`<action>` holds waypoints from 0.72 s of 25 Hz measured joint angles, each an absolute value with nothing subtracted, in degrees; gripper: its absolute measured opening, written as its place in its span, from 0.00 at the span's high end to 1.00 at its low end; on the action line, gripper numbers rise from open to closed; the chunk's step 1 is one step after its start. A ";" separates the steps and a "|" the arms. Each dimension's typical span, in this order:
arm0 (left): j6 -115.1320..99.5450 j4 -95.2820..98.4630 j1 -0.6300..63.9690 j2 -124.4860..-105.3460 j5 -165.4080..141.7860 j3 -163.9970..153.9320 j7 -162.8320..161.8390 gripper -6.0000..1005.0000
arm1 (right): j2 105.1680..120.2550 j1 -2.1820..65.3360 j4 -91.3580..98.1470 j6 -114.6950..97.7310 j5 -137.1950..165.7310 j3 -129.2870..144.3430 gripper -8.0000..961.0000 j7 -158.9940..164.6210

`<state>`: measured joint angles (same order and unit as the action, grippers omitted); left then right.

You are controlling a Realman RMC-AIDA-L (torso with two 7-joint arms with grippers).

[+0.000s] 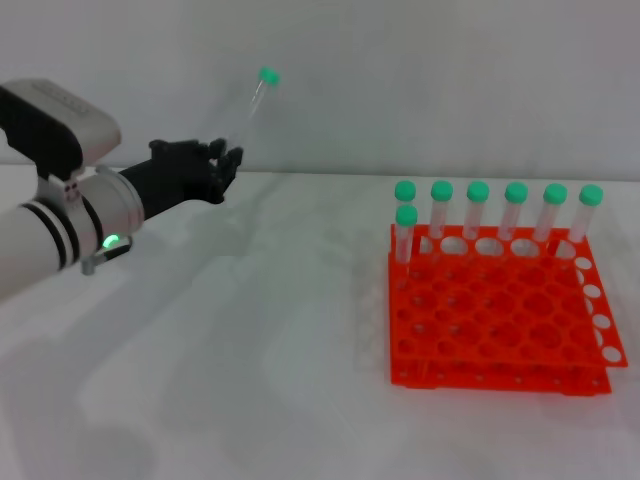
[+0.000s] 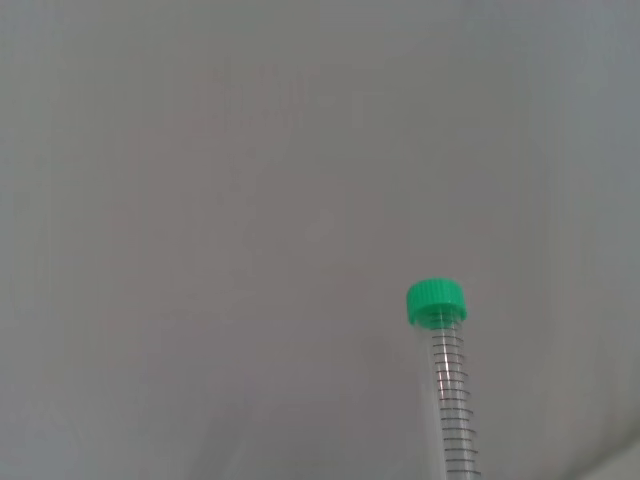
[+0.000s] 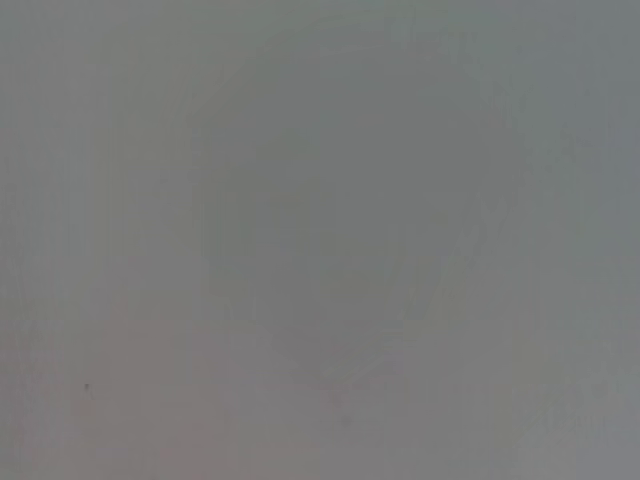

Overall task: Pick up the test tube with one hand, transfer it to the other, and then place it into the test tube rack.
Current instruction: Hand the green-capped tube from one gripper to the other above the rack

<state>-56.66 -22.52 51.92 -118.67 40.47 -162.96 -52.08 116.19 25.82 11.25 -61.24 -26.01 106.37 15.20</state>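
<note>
While my left arm reaches in from the left side of the head view, its left pincer (image 1: 228,160) is raised above the white counter (image 1: 250,350) and closed on the lower end of the test tube (image 1: 255,105). That tube rises from between my fingertips (image 1: 234,156) and leans up and to the right, its green cap (image 1: 268,76) at the top, well clear of the counter and seen against the pale wall behind. Only the bottom part of the tube sits inside my grip; most of its clear body and the cap stand free above the pincer. From my left wrist the same tube (image 2: 452,400) shows with its printed graduation lines and the cap (image 2: 436,303) pointing away from me, against a plain grey background.

Well apart to the right, the orange test tube rack (image 1: 500,320) rests on the counter. Seven other tubes (image 1: 478,210) with green caps stand upright in it: six in a row along the far edge and one just in front of the leftmost.

My right pincer appears in no view; the right wrist camera shows only a blank grey field.
</note>
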 joint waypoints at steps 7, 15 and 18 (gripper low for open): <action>-63.42 -7.47 44.75 -119.15 54.05 -162.89 -28.86 0.80 | 116.19 25.94 12.21 -60.96 -25.86 106.90 0.27 15.28; -73.66 6.42 38.35 -119.46 56.47 -162.70 -14.09 0.80 | 114.00 25.32 14.24 -73.02 -20.11 116.72 0.28 30.69; -74.31 10.01 37.15 -119.60 56.23 -162.88 -13.25 0.80 | 111.49 26.38 13.92 -80.29 -10.93 116.96 0.28 40.22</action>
<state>-74.31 10.01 37.15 -119.60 56.23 -162.88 -13.25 111.49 26.38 13.92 -80.29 -10.93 116.96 40.22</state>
